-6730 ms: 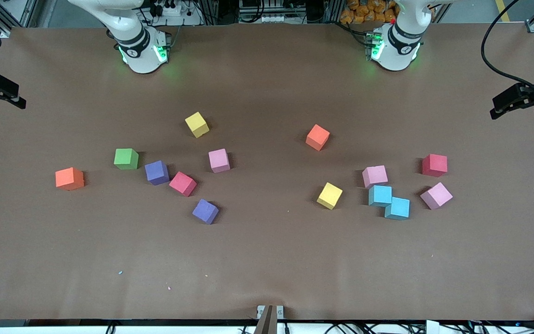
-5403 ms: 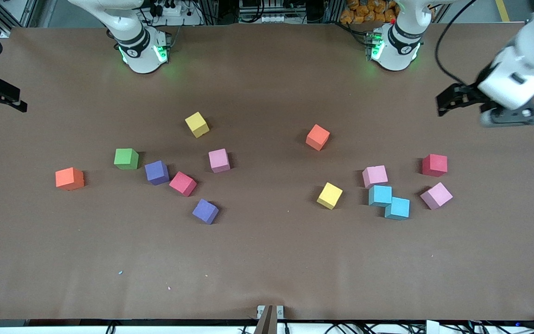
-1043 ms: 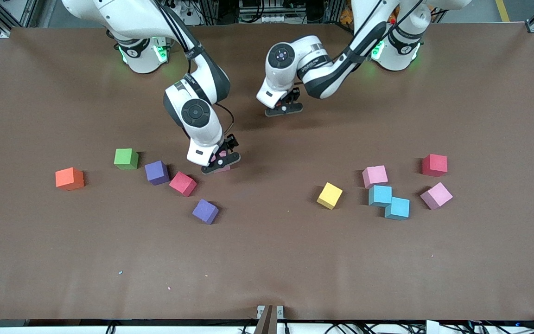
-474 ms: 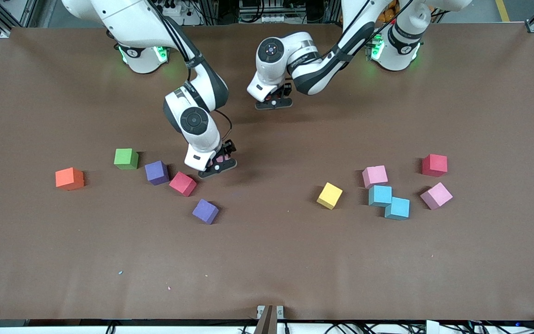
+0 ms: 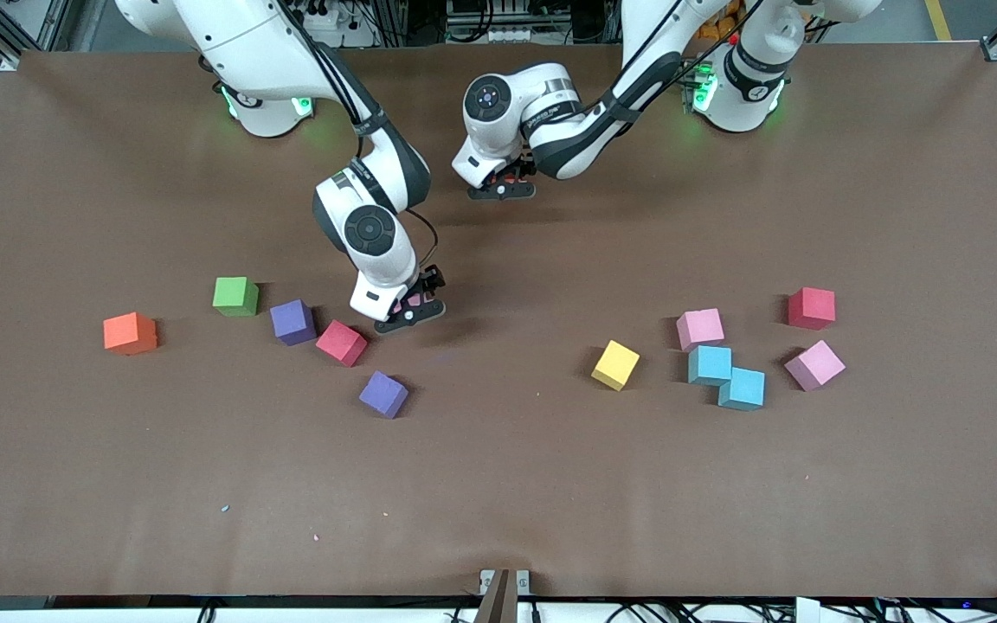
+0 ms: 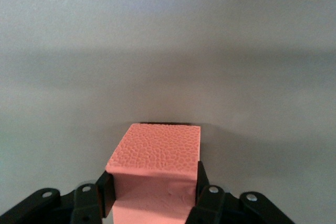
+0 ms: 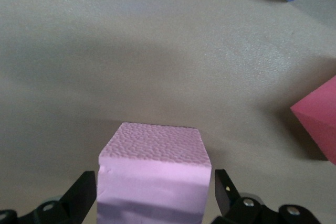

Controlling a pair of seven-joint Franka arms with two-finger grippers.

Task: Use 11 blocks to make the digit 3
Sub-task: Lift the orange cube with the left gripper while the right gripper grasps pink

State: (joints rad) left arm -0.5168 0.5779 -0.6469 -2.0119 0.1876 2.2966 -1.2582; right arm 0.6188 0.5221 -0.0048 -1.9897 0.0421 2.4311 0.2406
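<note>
An orange block [image 6: 155,166] has been carried off, gripped by the left end effector [image 5: 503,183]. A pink block [image 7: 155,177] is straddled by the open right end effector [image 5: 409,311], so building can begin.

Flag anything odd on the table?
Nothing spilled or damaged. Two small matte cyan cubes sit touching and askew, toward the left arm's end. Pale specks dot the brown table cover. The left gripper holds a matte orange cube; the right gripper stands open around a matte pink cube.
</note>
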